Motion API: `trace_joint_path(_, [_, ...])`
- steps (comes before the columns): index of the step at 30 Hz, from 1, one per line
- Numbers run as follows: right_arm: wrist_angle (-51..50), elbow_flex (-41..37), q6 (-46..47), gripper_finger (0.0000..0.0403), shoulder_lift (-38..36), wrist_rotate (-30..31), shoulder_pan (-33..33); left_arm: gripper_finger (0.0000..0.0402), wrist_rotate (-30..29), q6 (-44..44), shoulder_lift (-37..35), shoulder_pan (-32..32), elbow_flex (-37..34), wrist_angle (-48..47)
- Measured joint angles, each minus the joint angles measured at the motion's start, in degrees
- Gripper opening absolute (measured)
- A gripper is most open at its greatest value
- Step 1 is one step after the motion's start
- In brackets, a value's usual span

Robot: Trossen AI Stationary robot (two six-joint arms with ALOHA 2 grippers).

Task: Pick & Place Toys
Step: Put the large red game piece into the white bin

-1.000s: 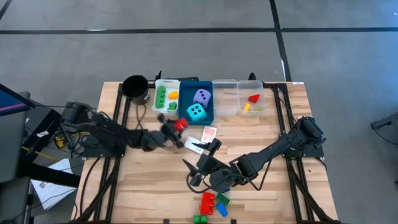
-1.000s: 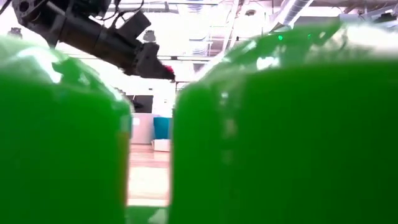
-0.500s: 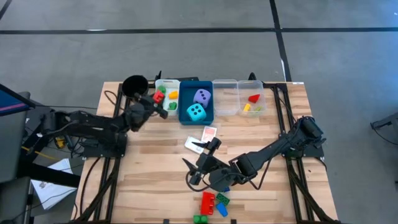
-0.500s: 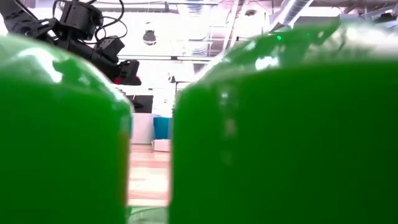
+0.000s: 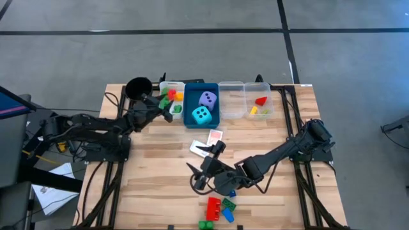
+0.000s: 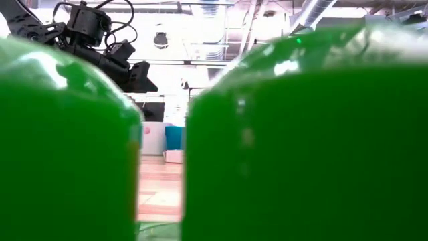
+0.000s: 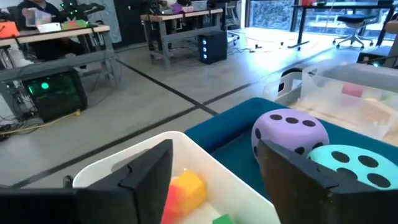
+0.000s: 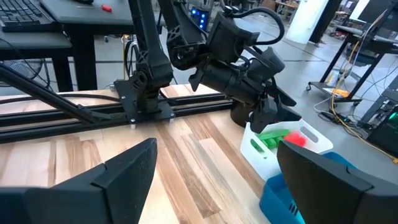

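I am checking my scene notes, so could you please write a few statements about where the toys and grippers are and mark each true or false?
1. Both soft dice lie in the blue tray. True: the lavender die and cyan die are inside it.
2. The left gripper hangs over the clear tray. False: it is over the white tray.
3. A red brick lies in the white tray. True.
4. The right gripper holds a card pack. False: its open fingers are empty.
5. The card packs lie in a tray. False: they lie on the table.
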Motion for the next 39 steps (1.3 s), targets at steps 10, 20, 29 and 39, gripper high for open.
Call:
trace_joint_path(10, [-0.38, 0.0, 0.44, 0.0327, 0.0, 0.0, -0.26, 0.0269, 21.2, -13.56, 0.0, -0.39, 0.0, -2.73])
trace_joint_path(20, [-0.48, 0.0, 0.56, 0.0327, 0.0, 0.13, -0.11, 0.0259, 43.95, -14.31, 0.0, -16.15, 0.0, -6.6])
trace_joint_path(29, [-3.06, -0.46, 8.23, 0.0327, 0.04, -0.87, 4.14, 0.0258, 35.56, -14.16, 0.0, -39.01, 0.0, -5.07])
trace_joint_path(39, [-4.09, -0.46, 12.83, 0.0327, 0.04, 6.28, 10.28, 0.0267, 15.24, -13.88, 1.51, -53.55, 0.0, 1.07])
